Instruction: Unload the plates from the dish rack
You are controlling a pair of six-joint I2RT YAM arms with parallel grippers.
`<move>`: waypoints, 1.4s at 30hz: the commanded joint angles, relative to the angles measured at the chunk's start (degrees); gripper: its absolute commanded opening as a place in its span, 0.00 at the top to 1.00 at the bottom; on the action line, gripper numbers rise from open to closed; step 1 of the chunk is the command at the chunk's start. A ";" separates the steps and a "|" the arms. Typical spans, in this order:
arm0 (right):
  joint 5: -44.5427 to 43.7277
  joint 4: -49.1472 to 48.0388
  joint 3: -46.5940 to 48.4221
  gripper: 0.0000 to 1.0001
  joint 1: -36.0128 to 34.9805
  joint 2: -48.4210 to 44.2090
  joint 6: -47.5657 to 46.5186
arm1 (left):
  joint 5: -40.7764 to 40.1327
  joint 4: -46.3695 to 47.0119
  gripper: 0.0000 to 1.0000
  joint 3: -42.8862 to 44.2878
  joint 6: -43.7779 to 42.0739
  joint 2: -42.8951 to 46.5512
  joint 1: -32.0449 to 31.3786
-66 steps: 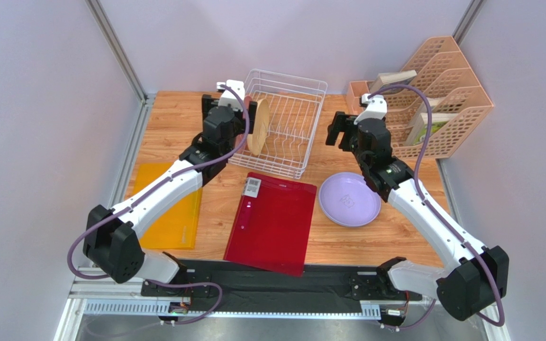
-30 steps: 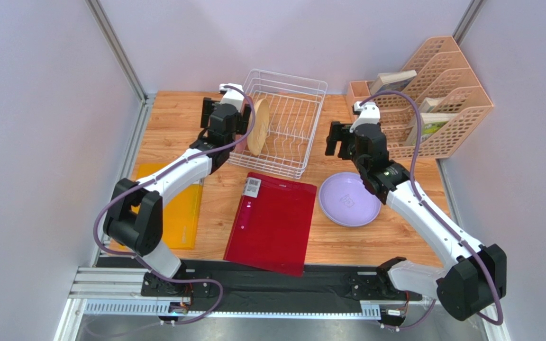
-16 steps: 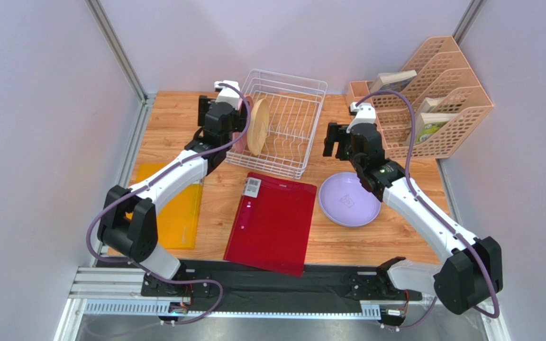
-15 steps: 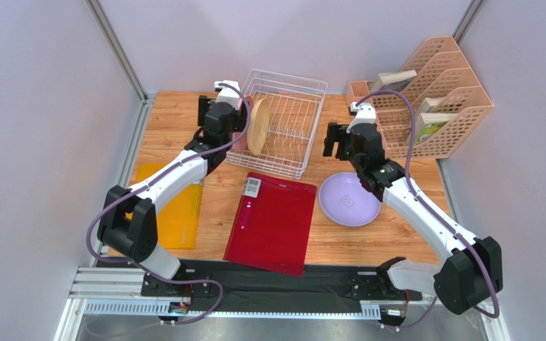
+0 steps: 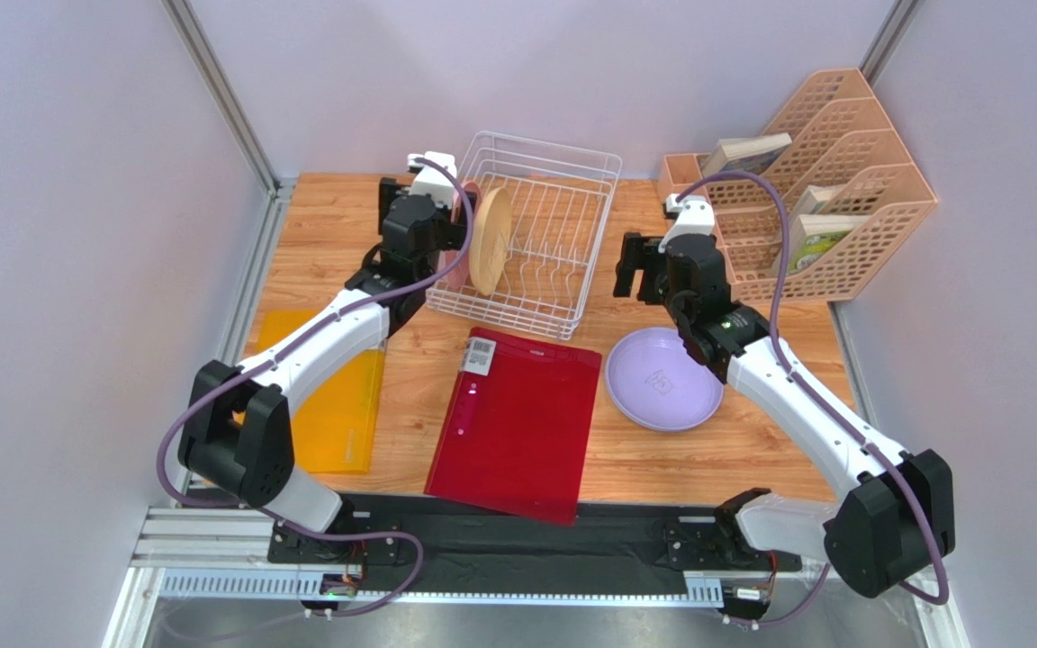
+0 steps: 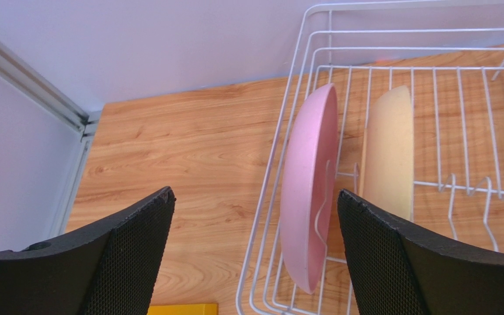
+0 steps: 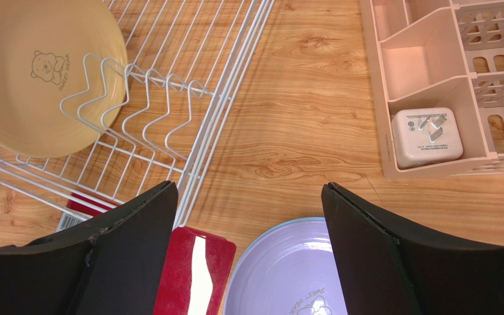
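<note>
- Left tool (image 6: 253, 197) spread, I see — pink plate (image 6: 307, 197) upright in dish rack (image 5: 551, 236), frame centre.
- Right tool (image 7: 248, 187) spread; lilac plate (image 7: 284, 279) at bottom edge, on worktop (image 7: 300, 118).

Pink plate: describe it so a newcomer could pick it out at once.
Find the white wire dish rack at the back of the wooden table. Two plates stand on edge at its left end. The pink plate is the outermost one, nearest the rack's left wall, beside the tan-yellow plate, which has a bear print.
</note>
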State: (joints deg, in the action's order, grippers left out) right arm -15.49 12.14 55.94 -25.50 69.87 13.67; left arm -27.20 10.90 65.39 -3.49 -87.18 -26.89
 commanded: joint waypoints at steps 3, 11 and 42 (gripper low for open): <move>-1.12 -2.30 0.40 0.14 -0.34 -1.05 0.83 | 9.96 5.18 0.06 -0.34 0.14 3.24 0.26; -1.12 -1.95 0.57 0.14 -0.34 0.45 1.18 | 20.68 4.49 0.09 1.93 0.06 0.43 -0.61; -1.39 -0.10 1.01 0.14 0.01 3.79 2.76 | 5.06 6.24 0.64 3.78 -6.88 -11.70 -6.50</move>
State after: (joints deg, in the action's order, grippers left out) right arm -15.57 12.84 55.92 -25.47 73.28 15.31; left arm -16.12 11.97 69.47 -6.94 -98.26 -31.57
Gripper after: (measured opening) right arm 0.865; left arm 0.436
